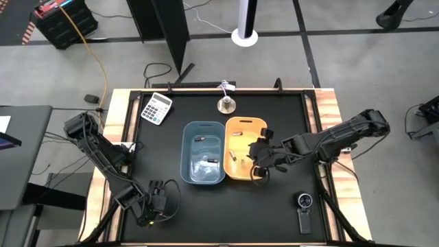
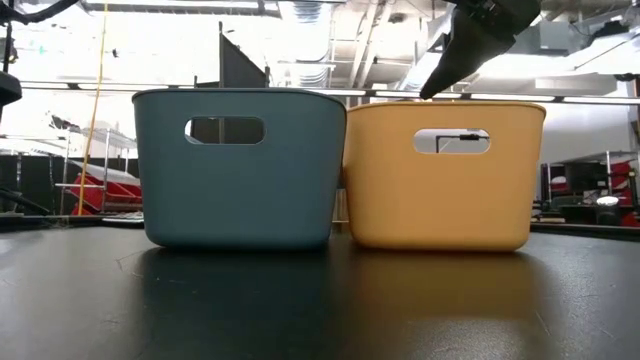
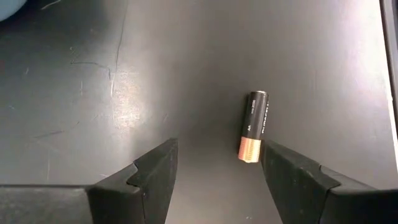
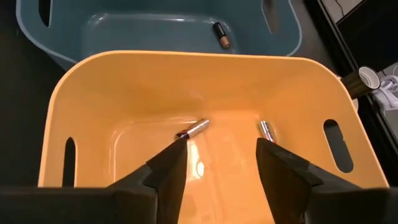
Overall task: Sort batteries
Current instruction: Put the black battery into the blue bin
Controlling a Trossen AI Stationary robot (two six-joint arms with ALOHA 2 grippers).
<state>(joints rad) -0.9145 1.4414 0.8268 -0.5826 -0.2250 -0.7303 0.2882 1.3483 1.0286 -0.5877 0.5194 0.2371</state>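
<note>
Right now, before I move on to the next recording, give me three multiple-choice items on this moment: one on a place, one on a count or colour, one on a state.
1. Where is the right gripper?
A. Over the orange bin
B. Over the calculator
C. By the dial gadget

2. How many batteries lie in the orange bin in the right wrist view?
A. None
B. Two
C. Five

3. How are the left gripper's fingers?
A. Shut on a battery
B. Open, with a battery on the table between them
C. Shut and empty

Key: 1 A, the high view shows it at that bin's edge. 2 B, one silver battery and another lie on its floor. 3 B, the black-and-copper battery lies loose between spread fingers.
</note>
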